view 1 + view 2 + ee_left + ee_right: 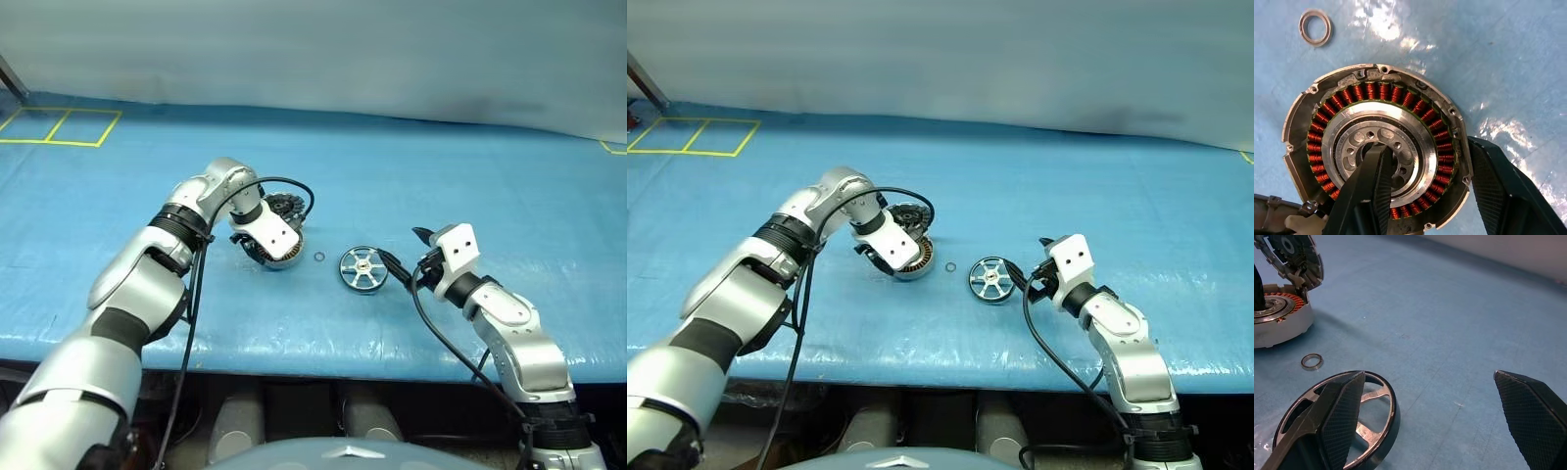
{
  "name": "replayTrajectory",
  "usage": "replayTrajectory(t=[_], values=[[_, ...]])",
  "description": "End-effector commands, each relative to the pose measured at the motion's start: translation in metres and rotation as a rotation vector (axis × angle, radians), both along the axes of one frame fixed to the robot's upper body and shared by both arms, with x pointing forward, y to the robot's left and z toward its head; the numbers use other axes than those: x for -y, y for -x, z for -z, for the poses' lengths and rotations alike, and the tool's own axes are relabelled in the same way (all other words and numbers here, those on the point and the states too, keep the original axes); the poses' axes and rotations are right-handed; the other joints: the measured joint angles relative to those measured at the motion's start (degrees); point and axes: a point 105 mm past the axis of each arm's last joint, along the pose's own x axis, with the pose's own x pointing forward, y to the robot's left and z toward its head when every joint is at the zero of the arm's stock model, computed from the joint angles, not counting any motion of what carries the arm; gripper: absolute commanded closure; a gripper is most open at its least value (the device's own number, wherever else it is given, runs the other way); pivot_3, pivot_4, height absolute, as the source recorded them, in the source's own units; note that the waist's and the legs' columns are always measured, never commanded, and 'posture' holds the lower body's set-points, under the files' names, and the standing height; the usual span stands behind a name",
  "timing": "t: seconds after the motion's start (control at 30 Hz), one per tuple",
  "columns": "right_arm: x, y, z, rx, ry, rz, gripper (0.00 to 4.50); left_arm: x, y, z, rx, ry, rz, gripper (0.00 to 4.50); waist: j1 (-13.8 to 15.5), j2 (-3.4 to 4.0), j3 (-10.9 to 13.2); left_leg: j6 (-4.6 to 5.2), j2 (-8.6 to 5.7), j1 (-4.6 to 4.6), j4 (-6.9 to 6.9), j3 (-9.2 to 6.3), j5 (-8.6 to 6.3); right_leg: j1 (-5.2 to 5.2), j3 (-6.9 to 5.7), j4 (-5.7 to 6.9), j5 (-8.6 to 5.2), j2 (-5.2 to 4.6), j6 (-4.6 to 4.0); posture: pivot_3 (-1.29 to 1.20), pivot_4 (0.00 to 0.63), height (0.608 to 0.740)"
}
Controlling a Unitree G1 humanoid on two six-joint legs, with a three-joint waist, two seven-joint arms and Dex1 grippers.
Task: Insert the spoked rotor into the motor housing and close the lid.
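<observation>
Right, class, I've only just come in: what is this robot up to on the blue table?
It is putting a small motor together. The left tool grips the motor housing, one finger down in its centre and the other outside its wall. The lid stands open, hinged at the housing's edge. The spoked rotor lies flat on the blue table, not yet inserted. The right tool hangs open just above the rotor without gripping it. A small loose ring lies between housing and rotor.

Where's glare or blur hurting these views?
Left wrist view: white glare patches on the blue table cover beside the motor housing, windings sharp. Right wrist view: near fingers soft, small ring clear. Head views: evenly lit.
</observation>
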Motion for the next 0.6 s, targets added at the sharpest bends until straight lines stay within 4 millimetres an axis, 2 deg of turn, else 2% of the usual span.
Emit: replayTrajectory(t=[0.03,0.27,0.33,0.37,0.47,0.6], values=[[0.002,0.001,-0.014,0.059,0.002,0.007,0.0,0.005,0.011,0.003,-0.037,0.007,0.047,2.48,-0.1,0.0,0.0,0.0,0.0,0.01,0.0,0.0,0.0,0.0,0.0,0.0,0.0,0.0,0.0,0.0,0.15,0.74],[-0.002,-0.001,-0.014,0.059,-0.005,0.004,0.0,-0.004,0.018,0.008,-0.088,-0.044,0.041,2.48,-0.2,0.0,0.0,0.0,0.01,0.03,0.01,0.01,0.0,0.01,0.01,0.01,0.0,0.01,0.0,0.0,0.15,0.74],[-0.002,-0.002,-0.014,0.059,-0.005,0.003,0.0,-0.01,0.019,0.009,-0.099,-0.059,0.029,1.74,-0.3,0.01,0.0,0.01,0.02,0.04,0.0,0.0,0.0,0.01,0.0,0.01,0.0,0.02,0.0,0.0,0.15,0.74],[-0.002,-0.002,-0.013,0.059,-0.006,0.003,0.0,-0.011,0.019,0.009,-0.101,-0.055,0.025,1.51,-0.4,0.01,0.0,0.01,0.03,0.05,-0.01,0.0,0.0,0.01,0.01,0.02,0.0,0.03,0.0,0.0,0.15,0.74],[-0.003,-0.002,-0.012,0.056,-0.006,0.001,0.0,-0.002,0.015,0.003,-0.073,0.069,-0.022,0.51,-0.4,0.02,0.0,0.01,0.04,0.07,0.0,0.0,0.0,0.01,0.0,0.04,0.0,0.04,-0.01,0.0,0.15,0.74],[-0.004,-0.004,-0.012,0.057,-0.011,0.0,0.0,0.01,0.019,-0.016,-0.123,0.248,-0.088,0.51,-0.2,0.02,0.0,0.02,0.04,0.07,0.07,0.0,0.0,0.04,0.0,0.06,0.0,0.04,0.0,0.0,0.15,0.74]])
